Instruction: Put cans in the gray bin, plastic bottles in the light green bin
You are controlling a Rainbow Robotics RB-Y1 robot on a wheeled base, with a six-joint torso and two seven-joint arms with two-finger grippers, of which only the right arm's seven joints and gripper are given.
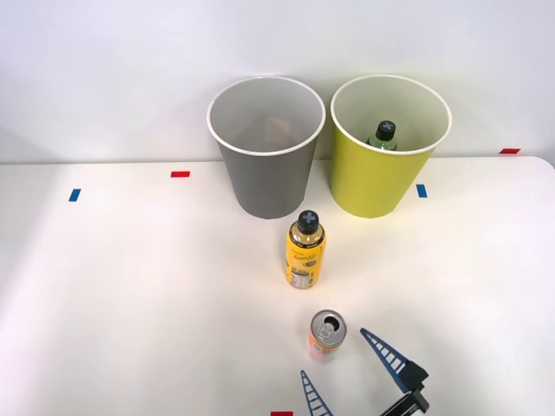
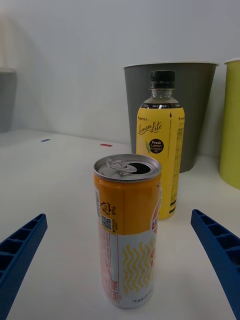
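On the white counter (image 1: 130, 286), listed from left to right:

Gray bin (image 1: 266, 147): upright at the back, beside the light green bin, the two just apart.

Yellow bottle (image 1: 304, 250): black cap, upright, just in front of the gray bin, between it and the can.

Can (image 1: 327, 335): orange above, pale below, silver top with the tab opening; upright, nearest to me, just in front of the yellow bottle.

My right gripper (image 1: 347, 368): fingers (image 2: 220, 250) spread wide, empty, one on each side of the can and short of it, touching nothing.

Light green bin (image 1: 390, 147): upright at the back; the greenish bottle (image 1: 382, 136) stands inside it, black cap showing below the rim.
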